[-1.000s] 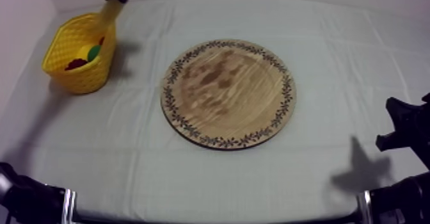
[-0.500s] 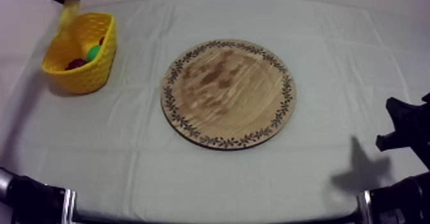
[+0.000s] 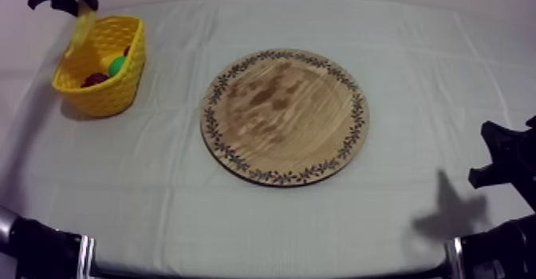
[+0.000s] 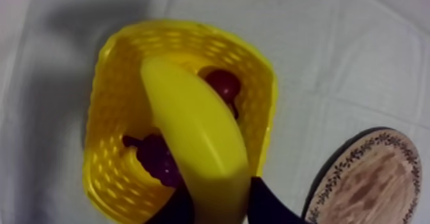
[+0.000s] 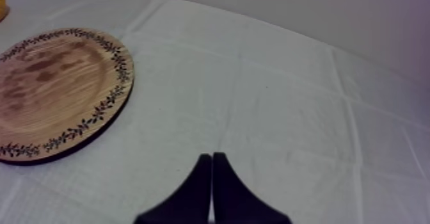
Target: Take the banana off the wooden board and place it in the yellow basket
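At the upper left, our left gripper (image 3: 77, 1) is pinching the banana (image 3: 80, 29) and we are holding it right over the yellow basket (image 3: 108, 95) so it can drop inside.

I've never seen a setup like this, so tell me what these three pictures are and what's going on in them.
This is a robot with two arms at a cloth-covered table. One picture looks down from above; the other two come from cameras on each arm's wrist. A round wooden board with a patterned rim lies mid-table. The left arm's jaws are shut on a yellow toy banana, holding it over a yellow lattice-walled basket that contains a small red fruit and dark grapes. The right arm's jaws are shut on nothing, above the cloth.
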`<act>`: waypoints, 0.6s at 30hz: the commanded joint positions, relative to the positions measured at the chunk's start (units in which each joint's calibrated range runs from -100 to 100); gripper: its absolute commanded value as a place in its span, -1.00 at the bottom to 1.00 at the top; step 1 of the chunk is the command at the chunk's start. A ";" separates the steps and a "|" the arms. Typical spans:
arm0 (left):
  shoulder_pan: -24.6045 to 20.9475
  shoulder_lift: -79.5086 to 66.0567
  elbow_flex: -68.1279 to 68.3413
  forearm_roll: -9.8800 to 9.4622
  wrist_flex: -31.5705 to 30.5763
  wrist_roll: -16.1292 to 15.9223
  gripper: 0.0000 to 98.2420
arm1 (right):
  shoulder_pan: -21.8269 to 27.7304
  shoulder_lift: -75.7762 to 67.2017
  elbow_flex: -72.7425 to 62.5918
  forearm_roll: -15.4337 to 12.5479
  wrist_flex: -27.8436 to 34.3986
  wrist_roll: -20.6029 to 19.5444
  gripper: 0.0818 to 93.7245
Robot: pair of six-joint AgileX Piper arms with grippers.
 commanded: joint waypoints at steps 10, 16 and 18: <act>-1.49 10.00 0.73 0.19 0.00 1.36 -0.16 | -0.01 0.00 0.01 0.01 0.05 0.01 -0.99; -1.25 12.86 1.20 -0.43 -0.58 -1.11 0.24 | -0.01 0.00 0.01 0.01 0.05 0.01 -0.99; -1.17 13.18 1.54 -0.46 -0.98 -1.78 0.36 | -0.01 0.00 0.01 0.01 0.05 0.01 -0.99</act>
